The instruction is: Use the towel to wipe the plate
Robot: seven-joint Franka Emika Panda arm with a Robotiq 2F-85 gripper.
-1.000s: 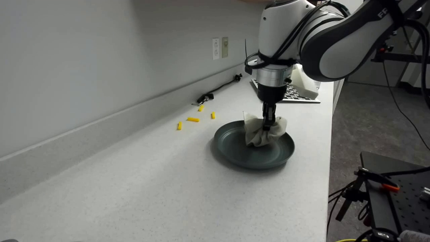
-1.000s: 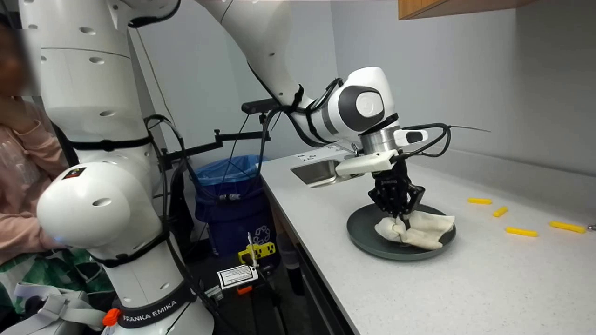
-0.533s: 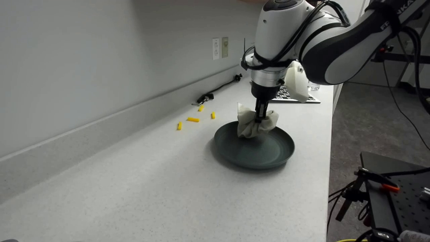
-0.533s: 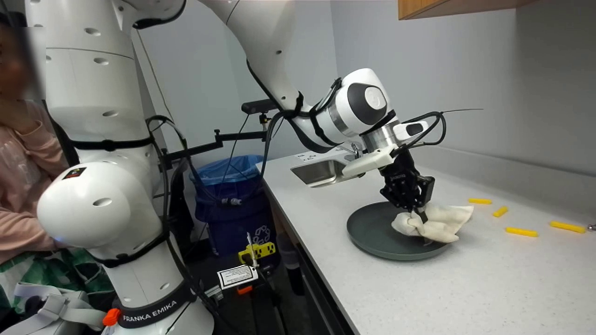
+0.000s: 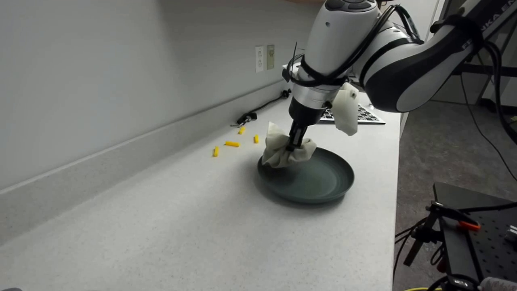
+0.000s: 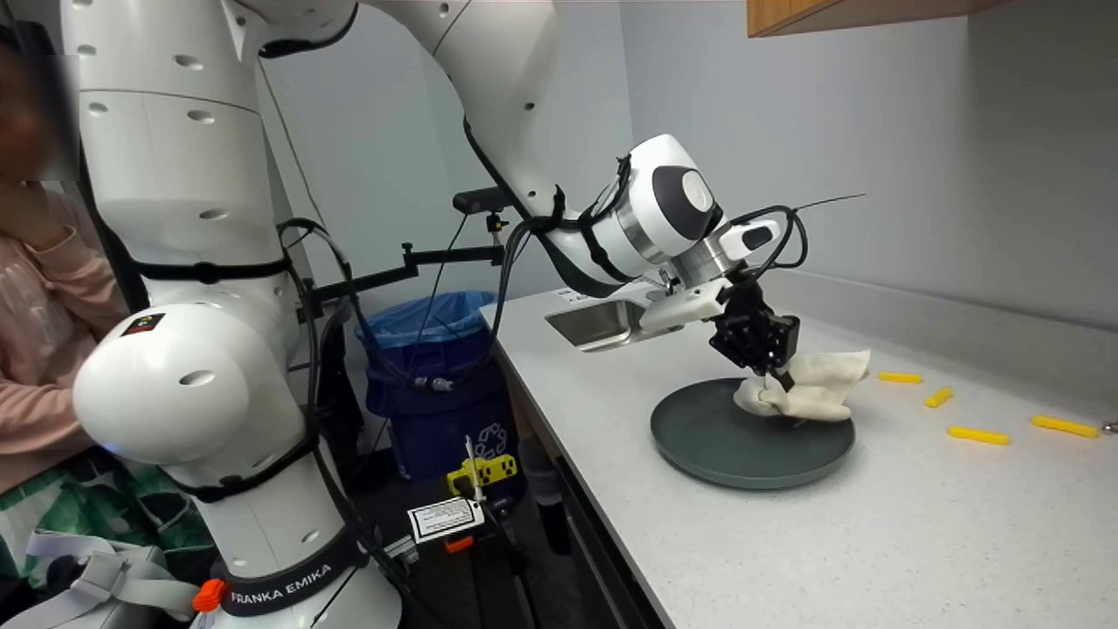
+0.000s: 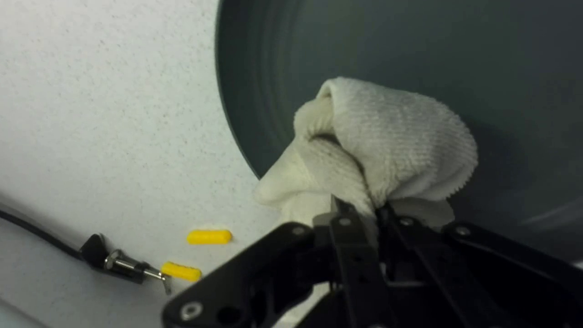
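A gathered towel (image 7: 401,136) at the rim of the plate (image 5: 319,178)

The pincer (image 7: 363,210) is closed on the towel, pinching it so that loose cloth spreads to both sides of the tips — presumably to make a soft pad, so that hard tips need not scrape the plate. The towel is at the plate's rim on the side toward the edge of the desk (image 5: 181,222) that runs along the wall (image 5: 89,89), partly inside the rim and partly past it; whether it rests there or hangs just above, I cannot tell. The pincer tilts, tips toward that edge, which suits a stroke at this rim. The plate sits flat, nearer the desk's open edge, probably for easy reach. Four yellow sticks (image 6: 978,434) lie between plate and wall, apart from the plate — a longer sweep could brush them. Wiping looks under way, with most of the plate's face uncovered.
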